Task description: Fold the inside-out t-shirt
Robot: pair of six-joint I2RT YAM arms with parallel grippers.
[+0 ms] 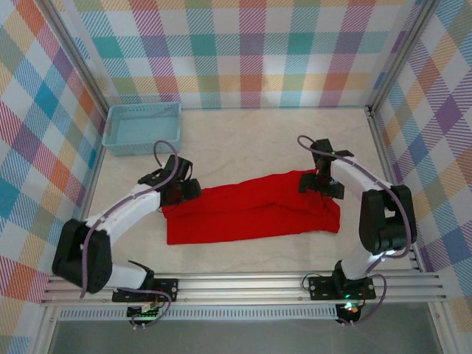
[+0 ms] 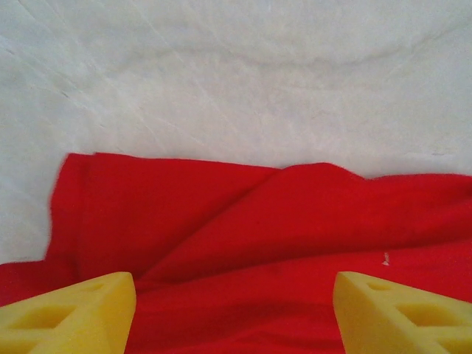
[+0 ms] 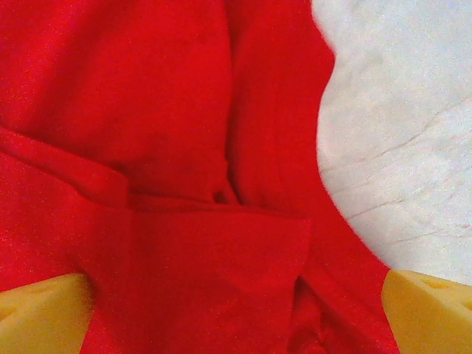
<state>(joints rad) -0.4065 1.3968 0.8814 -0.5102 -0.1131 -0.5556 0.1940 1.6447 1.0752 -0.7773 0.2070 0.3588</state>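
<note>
T-shirt (image 1: 251, 210), inside-out, red, banded lengthwise on table (image 1: 243, 140) nearward and right of blue basket (image 1: 142, 127); left fingers (image 2: 74, 313) at basket-side end, right fingers (image 3: 424, 310) at far end, both spread, empty; risk: pinching one layer only could pull the fold apart.

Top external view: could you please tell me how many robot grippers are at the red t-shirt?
2. The left gripper is at the left end of the t-shirt, and the right gripper is at its far right corner. Both have their jaws open over the cloth.
</note>
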